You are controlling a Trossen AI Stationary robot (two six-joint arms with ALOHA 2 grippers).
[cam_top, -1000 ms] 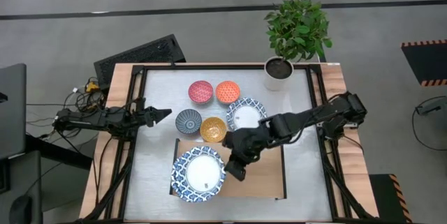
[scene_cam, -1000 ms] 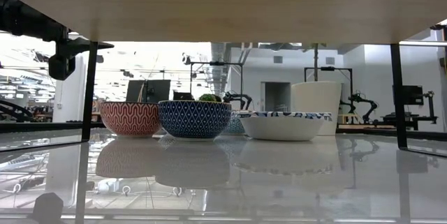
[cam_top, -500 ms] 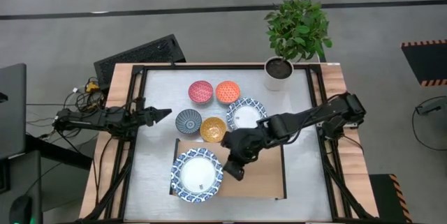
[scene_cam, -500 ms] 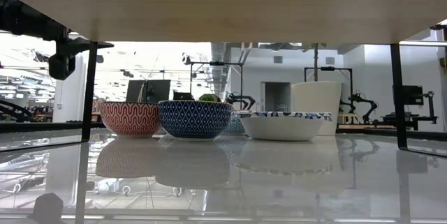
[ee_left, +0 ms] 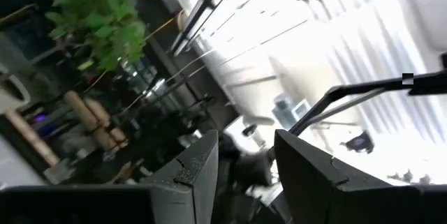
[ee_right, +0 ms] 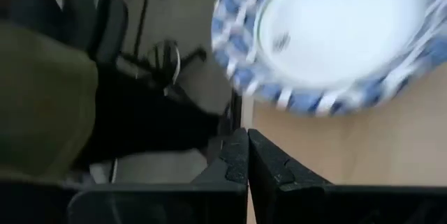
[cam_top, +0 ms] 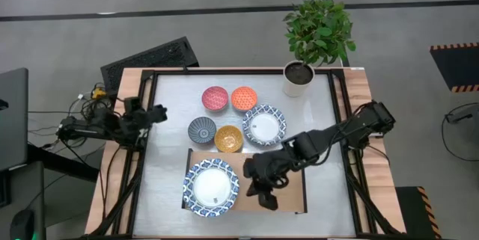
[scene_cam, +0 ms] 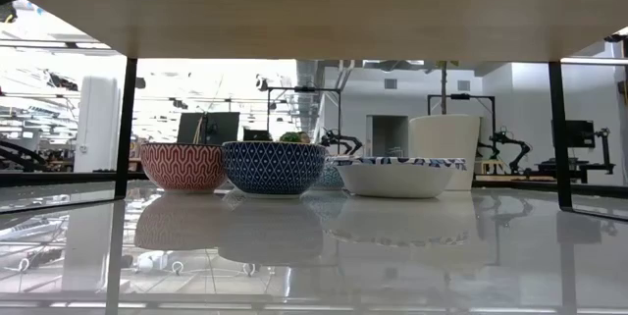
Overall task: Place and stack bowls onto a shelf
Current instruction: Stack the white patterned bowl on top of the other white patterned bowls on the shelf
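A large blue-and-white bowl (cam_top: pixel 212 188) sits on its base on the left part of the light-wood shelf (cam_top: pixel 292 195). On the table behind the shelf stand the pink-red bowl (cam_top: pixel 215 98), orange bowl (cam_top: pixel 244 98), second large blue-and-white bowl (cam_top: pixel 263 124), dark blue-grey bowl (cam_top: pixel 201 129) and yellow bowl (cam_top: pixel 228 138). My right gripper (cam_top: pixel 266 194) is shut and hangs over the shelf just right of the shelved bowl (ee_right: pixel 335 35), touching nothing. My left gripper (cam_top: pixel 153 113) is open, empty, at the table's left edge.
A white pot with a green plant (cam_top: pixel 299 72) stands at the table's far right corner. Black frame rails (cam_top: pixel 142 158) run along both sides of the table. The middle and right of the shelf board (ee_right: pixel 349 147) are bare. The low view looks under the shelf board (scene_cam: pixel 314 11).
My right gripper has drawn away from the right rim of the shelved bowl, toward the table's near edge and slightly right; the bowl stays on the shelf. My left gripper has pulled back toward the table's left edge, tipped upward, and left the low view.
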